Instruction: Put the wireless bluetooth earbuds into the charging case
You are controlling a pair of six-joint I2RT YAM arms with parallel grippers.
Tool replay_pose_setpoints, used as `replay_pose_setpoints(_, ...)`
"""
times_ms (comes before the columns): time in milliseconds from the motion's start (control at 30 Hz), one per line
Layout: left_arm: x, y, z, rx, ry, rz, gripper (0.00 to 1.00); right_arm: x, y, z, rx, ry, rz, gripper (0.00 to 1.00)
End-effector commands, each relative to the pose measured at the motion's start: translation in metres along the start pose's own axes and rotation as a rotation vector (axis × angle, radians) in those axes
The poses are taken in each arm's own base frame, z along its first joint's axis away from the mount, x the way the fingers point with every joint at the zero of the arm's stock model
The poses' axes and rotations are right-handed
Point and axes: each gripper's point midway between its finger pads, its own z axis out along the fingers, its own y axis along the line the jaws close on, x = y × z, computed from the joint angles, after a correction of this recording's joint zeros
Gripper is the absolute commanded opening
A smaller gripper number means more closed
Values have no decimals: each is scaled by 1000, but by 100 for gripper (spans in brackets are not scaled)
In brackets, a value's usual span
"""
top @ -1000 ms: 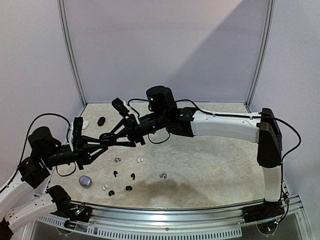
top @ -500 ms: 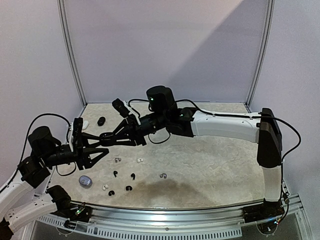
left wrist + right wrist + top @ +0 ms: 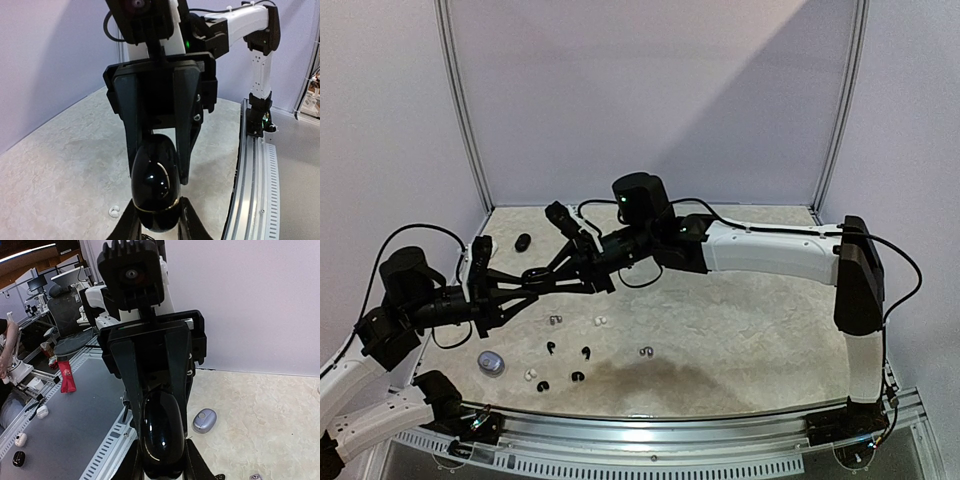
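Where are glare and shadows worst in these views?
Left wrist: bright specular spots on the glossy black case. Right wrist: streaky reflections on it. Top external: broad dark shadow on the table, front centre; earbuds barely resolved.

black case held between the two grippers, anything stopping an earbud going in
The black case itself looks shut, its seam closed, and the left gripper and right gripper both clamp it in the air. The earbuds lie loose on the table below, nothing covering them.
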Motion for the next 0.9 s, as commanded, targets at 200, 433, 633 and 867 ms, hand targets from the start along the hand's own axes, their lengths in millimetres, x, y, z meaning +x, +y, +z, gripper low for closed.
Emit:
replay_pose_setpoints(200,2,-7,0,43,18,135,0,-22,-12,-4,110,-39,-1,40)
replay_pose_setpoints(433,4,-17,0,88,28,211,0,-14,-23,2,137,-20,37,38)
replay_pose_setpoints(633,21,-18,-1,96,78,263,0,-16,-25,0,156,-2,46,36)
replay_pose_setpoints(867,16,-19,-2,98,54,268,0,-3,-32,3,164,29,84,33)
